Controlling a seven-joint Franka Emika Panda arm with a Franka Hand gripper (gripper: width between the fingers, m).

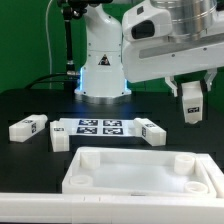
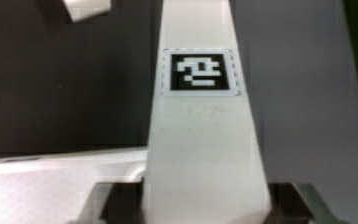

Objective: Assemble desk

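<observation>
green backdrop (image 1: 30,40) behind, black table (image 1: 20,165) out front, and the big white robot arm (image 1: 103,55) stands on its base at the back. nearest the camera lies the desk top (image 1: 140,172), a wide rimmed white tray, flat on the table. behind it the marker board (image 1: 100,127) lies flat, with loose legs close by: one (image 1: 28,127) off to the exterior view's left, one (image 1: 60,136) at the board's left end, one (image 1: 152,130) at its right end. now the gripper (image 1: 190,92), up at the exterior view's right: jaws partly closed, clamped on a fourth leg (image 1: 191,106), which hangs tilted below the fingers, beyond the desk top's right end and apart from it. in the wrist view that leg (image 2: 202,140) runs straight out from between the fingers (image 2: 114,203), its tag (image 2: 201,72) facing the camera.
</observation>
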